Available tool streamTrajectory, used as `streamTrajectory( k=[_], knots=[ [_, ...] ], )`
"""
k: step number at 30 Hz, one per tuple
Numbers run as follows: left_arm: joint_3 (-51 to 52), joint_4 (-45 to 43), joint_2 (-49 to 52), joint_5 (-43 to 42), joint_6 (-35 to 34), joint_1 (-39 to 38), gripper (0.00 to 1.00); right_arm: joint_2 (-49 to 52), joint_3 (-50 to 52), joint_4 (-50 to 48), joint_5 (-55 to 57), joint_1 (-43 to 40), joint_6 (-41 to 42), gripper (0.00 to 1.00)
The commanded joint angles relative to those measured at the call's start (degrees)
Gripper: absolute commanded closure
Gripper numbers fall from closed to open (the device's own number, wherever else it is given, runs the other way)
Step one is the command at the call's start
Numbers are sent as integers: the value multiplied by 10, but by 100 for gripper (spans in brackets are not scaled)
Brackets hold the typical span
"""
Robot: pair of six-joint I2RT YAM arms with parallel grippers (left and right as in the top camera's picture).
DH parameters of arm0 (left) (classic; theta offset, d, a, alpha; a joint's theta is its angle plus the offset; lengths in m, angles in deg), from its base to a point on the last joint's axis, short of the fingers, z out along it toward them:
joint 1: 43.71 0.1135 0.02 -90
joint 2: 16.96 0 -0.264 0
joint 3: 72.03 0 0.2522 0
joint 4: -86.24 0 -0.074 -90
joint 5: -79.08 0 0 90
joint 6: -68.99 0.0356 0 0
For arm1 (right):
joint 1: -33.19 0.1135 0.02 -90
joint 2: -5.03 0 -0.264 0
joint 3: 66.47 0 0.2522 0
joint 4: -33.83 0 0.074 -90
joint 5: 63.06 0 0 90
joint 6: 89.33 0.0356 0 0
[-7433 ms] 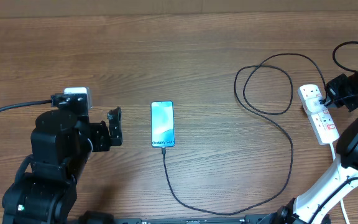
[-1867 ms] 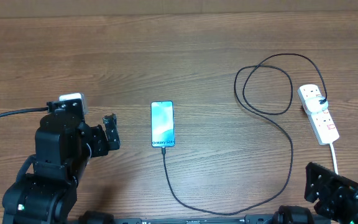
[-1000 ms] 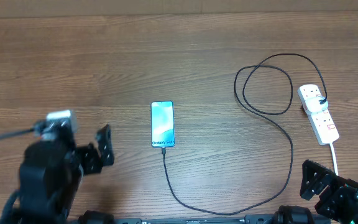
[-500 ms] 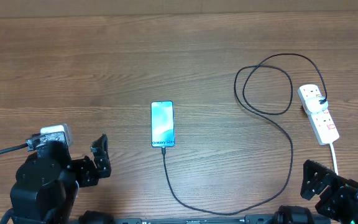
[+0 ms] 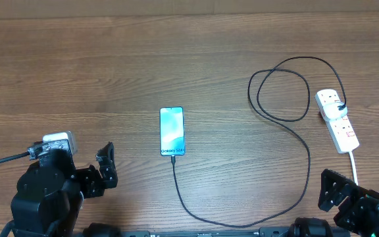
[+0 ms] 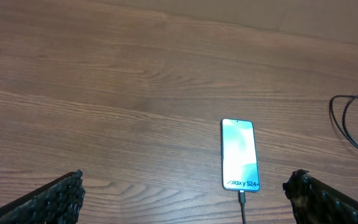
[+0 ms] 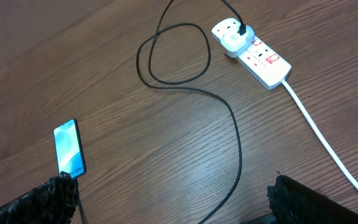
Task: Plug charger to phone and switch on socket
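Note:
The phone (image 5: pixel 172 131) lies face up mid-table, its screen glowing light blue. The charger (image 5: pixel 309 164), a thin black cable, runs from a small tip at the phone's near end (image 6: pixel 242 200), loops across the table and ends at a white plug in the socket (image 5: pixel 337 120), a white power strip at the right. My left gripper (image 5: pixel 104 170) stands open at the front left, well short of the phone (image 6: pixel 239 153). My right gripper (image 5: pixel 337 191) stands open at the front right, far from the socket (image 7: pixel 253 51). Both hold nothing.
The strip's white cord (image 7: pixel 319 124) runs toward the front right, past my right arm. The cable's loop (image 7: pixel 173 56) lies left of the strip. The rest is wooden tabletop (image 5: pixel 110 59).
My right arm has drawn back from the socket to the front right. My left arm has pulled back toward the front edge; over the last half second nothing moved.

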Motion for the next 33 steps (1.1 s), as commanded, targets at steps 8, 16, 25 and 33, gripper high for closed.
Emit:
streamTrajectory(
  k=[8, 16, 25, 33],
  knots=[
    [-3, -2, 0, 5, -10, -4, 0, -3, 3, -2, 5, 4, -2, 0],
    [-3, -2, 0, 5, -10, -4, 0, -11, 3, -3, 7, 4, -3, 0],
    [-3, -2, 0, 5, -10, -4, 0, -73, 3, -48, -9, 4, -1, 0],
    [-3, -2, 0, 5, -10, -4, 0, -167, 111, -216, -34, 8, -3, 0]
  ],
)
